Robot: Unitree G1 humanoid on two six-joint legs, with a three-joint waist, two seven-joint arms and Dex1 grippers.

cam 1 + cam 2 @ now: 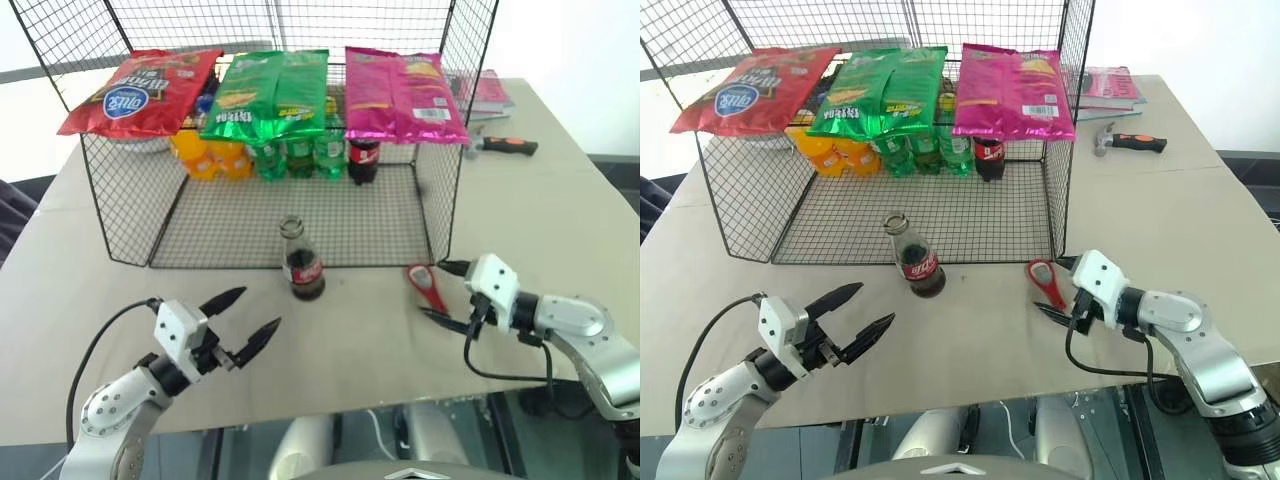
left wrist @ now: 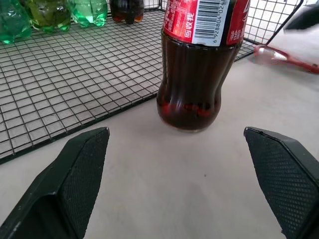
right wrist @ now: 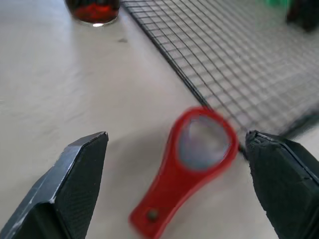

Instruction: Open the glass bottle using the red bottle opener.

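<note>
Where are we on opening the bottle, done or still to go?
The glass bottle looks uncapped, standing upright by the wire rack. The red bottle opener lies flat on the table, between the open fingers of the right end effector. The left end effector is open, holding nothing. Little seems left.

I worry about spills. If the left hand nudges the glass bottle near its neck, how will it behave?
The glass bottle stands tall on a small base, so a high push probably tips it. It looks only about half full, which likely keeps its weight low. Its smooth glass may slip between the left hand's open fingers.
</note>
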